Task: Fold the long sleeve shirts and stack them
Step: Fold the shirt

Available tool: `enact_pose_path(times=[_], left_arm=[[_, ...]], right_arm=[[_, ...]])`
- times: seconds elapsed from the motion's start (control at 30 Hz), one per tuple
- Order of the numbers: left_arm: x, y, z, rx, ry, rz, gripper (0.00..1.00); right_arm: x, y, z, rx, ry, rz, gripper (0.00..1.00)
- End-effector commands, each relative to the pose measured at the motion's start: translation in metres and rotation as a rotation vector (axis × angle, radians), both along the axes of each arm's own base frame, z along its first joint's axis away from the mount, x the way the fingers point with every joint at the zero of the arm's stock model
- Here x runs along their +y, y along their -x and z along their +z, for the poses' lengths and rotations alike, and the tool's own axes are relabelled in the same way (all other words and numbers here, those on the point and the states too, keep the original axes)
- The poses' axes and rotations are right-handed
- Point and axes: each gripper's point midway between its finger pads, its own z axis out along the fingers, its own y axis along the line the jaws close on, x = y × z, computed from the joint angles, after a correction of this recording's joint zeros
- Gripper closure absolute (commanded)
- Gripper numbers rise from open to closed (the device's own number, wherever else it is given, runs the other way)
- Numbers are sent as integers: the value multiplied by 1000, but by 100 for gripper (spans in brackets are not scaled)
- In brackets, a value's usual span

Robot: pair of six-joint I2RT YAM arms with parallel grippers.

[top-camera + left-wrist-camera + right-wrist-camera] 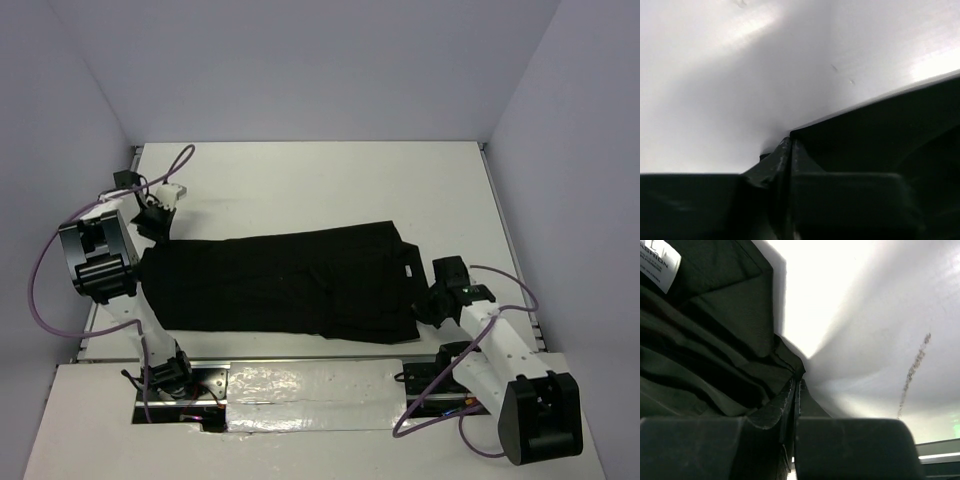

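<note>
On the white table (300,180), one black shirt (290,285) is lying flat between my two arms. It is the only garment showing.

Count:
- one shirt
- one white label (409,271) at its collar end
- two grippers
- two purple cables (33,283), one trailing from each arm
- one crinkled silver sheet (310,385) lying between my arm bases
- one dark streak (912,370) marking the table beside the right gripper

My left gripper (156,222) is sitting at the shirt's far-left corner. In the wrist view its fingers (850,205) are pressing together on a thin edge of the cloth, pinching it just off the table.

My right gripper (432,306) is sitting at the near-right corner, by the collar. It is squeezing tight on a bunched fold of the hem.

In both wrist views my own dark fingers are filling the bottom and hiding the cloth beneath them.

The shirt is showing plain black and soft. It is running left to right as one long band, with layers doubling over at the right end. The label is carrying dark print, and the frame edge is cutting part of it off in the right wrist view.
</note>
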Motion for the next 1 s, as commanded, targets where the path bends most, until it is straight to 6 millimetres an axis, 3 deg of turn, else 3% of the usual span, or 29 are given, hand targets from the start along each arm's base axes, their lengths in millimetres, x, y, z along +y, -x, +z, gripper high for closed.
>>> enact_pose_path(times=[0.0,0.03,0.17,0.23,0.27,0.33,0.37,0.4,0.43,0.47,0.5,0.53,0.57,0.6,0.63,0.67,0.7,0.73,0.77,0.8,0.87,0.9,0.93,0.97], left_arm=[[-9,41,-16,97,39,-52,95],[-5,46,-18,107,41,-37,100],[2,56,-20,125,75,4,100],[0,61,-18,136,92,6,100],[-3,63,-17,137,101,-2,100],[-12,64,-10,127,143,-15,99],[-15,64,-8,123,158,-24,95],[-20,63,-4,111,183,-33,94],[-23,63,-3,112,194,-38,92],[-26,66,-2,121,208,-42,91],[-28,68,0,125,215,-50,90],[-33,70,0,127,231,-60,90],[-37,73,1,135,239,-72,89],[-42,77,1,142,243,-86,88],[-46,80,1,148,244,-99,87],[-49,83,1,154,241,-117,85],[-56,90,0,172,244,-134,84],[-58,93,1,172,243,-147,81],[-60,99,5,181,252,-151,80],[-62,108,4,197,257,-150,78],[-62,125,8,227,246,-153,75],[-60,132,9,237,236,-168,75],[-60,138,15,234,224,-183,74],[-62,149,13,258,224,-189,74]], right_arm=[[-3,-19,6,-38,40,34,100],[-4,-22,3,-18,49,40,100],[-10,-53,10,-15,110,74,100],[-11,-83,18,-28,142,104,100],[-11,-108,32,-71,156,111,100],[-21,-129,22,-26,201,123,100],[-22,-158,38,-72,213,124,100],[-25,-168,23,-21,224,134,100],[-26,-182,24,-28,233,148,100],[-28,-214,41,-83,257,169,100],[-29,-226,26,-45,269,189,100],[-30,-238,26,-42,280,204,100],[-29,-270,44,-101,293,223,100],[-28,-280,28,-64,294,242,100],[-28,-288,27,-49,297,255,100],[-26,-317,46,-113,302,265,99],[-27,-326,34,-91,299,275,95],[-27,-346,51,-139,301,275,87],[-27,-352,43,-125,291,283,84],[-37,-356,48,-123,283,262,80],[-39,-369,72,-187,252,253,72],[-59,-373,81,-214,253,216,68],[-64,-374,102,-261,260,207,66],[-68,-373,111,-285,266,208,64]])
